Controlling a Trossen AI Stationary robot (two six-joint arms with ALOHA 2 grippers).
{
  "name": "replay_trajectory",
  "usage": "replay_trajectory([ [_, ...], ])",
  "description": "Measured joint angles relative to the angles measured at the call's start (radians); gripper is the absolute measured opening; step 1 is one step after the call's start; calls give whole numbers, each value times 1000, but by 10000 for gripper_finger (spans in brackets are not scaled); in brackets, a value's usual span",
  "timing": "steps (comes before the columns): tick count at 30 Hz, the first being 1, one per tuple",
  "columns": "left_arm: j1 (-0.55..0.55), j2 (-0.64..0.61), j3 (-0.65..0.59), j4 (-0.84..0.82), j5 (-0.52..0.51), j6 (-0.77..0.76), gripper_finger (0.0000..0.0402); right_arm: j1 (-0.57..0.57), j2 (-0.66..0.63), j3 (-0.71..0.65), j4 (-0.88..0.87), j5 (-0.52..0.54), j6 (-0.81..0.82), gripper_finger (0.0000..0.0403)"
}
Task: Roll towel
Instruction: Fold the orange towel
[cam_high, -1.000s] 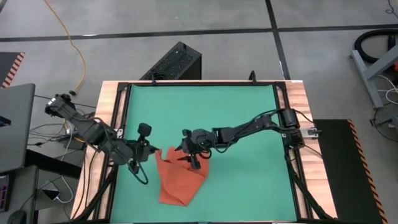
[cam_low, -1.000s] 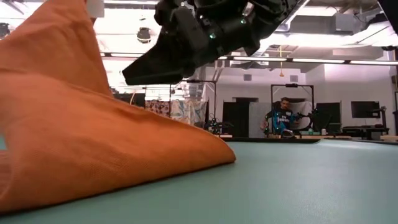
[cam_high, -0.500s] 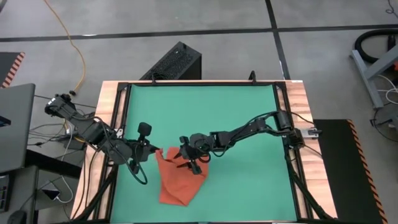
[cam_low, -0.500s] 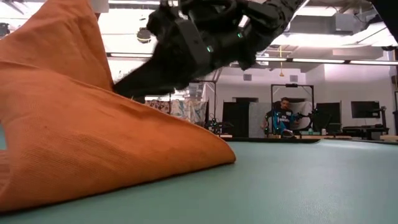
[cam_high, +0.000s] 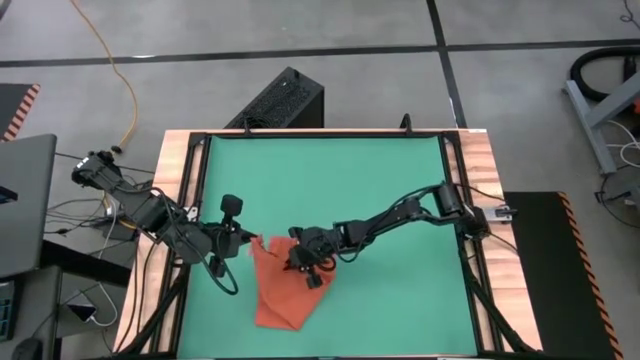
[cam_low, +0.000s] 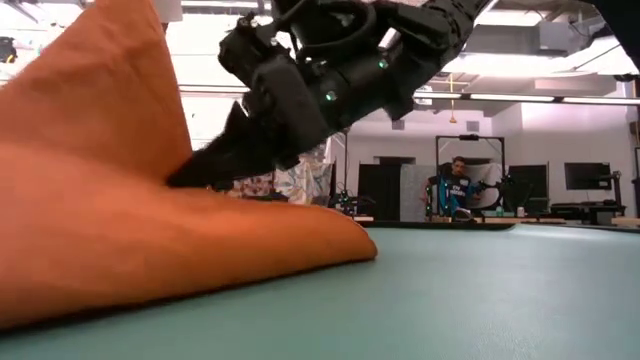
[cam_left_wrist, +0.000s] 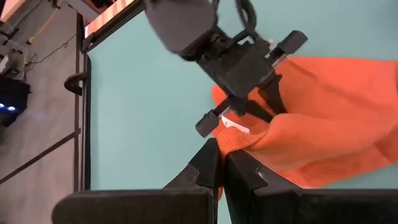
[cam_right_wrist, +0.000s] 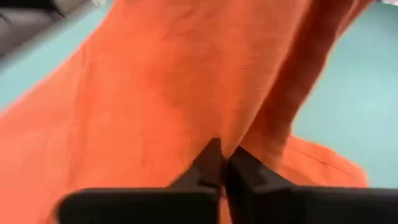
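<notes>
The orange-red towel (cam_high: 285, 295) lies bunched on the green mat (cam_high: 350, 180), near the front and left of centre. Its far-left corner, with the white tag (cam_left_wrist: 234, 127), is raised into a peak (cam_low: 120, 60); the rest slopes down to the mat. My left gripper (cam_high: 250, 243) is shut on that raised corner. My right gripper (cam_high: 298, 266) reaches in from the table's right. It is shut on the sloping cloth just right of the peak (cam_low: 180, 180). My left gripper pinches the towel's raised corner (cam_left_wrist: 239, 144) between its two fingers, just beside the white tag. It comes from the table's left, slanting a little down. The corner hangs clear of the mat, and the cloth runs down from it to the mat. My right gripper has its two fingers closed on a ridge of cloth (cam_right_wrist: 239, 127) on the towel's upper face, partway down the slope. The fingers (cam_low: 215, 160) slant down from the table's right. Whether they have one layer or several, I cannot tell. The cloth there is dented in.
Black frame rails and wooden strips (cam_high: 478, 190) border the mat. The right half of the mat (cam_high: 400, 290) is bare green. Beyond the table, a person sits far off in the room (cam_low: 458, 190).
My right gripper has moved down and toward the table's front onto the towel, and its fingers have gone from open to shut on the cloth. The towel's slope under it has sunk and flattened. The raised corner in my left gripper has stayed up.
</notes>
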Motion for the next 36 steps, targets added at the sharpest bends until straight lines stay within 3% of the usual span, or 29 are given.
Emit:
replay_trajectory([
  [4, 7, 0, 0, -36, -90, -42, 0, 9, -72, 4, -83, 229, -45, 15],
  [9, 52, -1, 0, -92, -259, -16, 0, 14, -224, 2, -269, 688, -178, 6],
  [15, 213, 0, 0, -55, -444, 246, 0, 4, -436, 5, -239, 1234, -474, 7],
  [18, 309, 0, 0, 41, -552, 437, 0, -18, -520, 4, -178, 1405, -625, 7],
  [22, 405, -2, 1, 261, -584, 661, 0, -39, -607, 4, -217, 1454, -610, 7],
  [26, 422, -2, 1, 372, -529, 755, 0, -25, -622, 4, -388, 1464, -433, 7],
  [28, 411, -2, 1, 338, -467, 695, 0, -5, -603, 4, -541, 1459, -280, 7],
  [31, 386, 5, 1, 180, -320, 490, 0, 38, -550, 4, -799, 1396, 27, 8],
  [34, 357, 30, -7, 27, -150, 226, 0, 100, -468, 3, -994, 1230, 291, 17],
  [36, 338, 52, -24, -22, -40, 77, 0, 141, -405, 3, -1055, 1115, 373, 26],
])
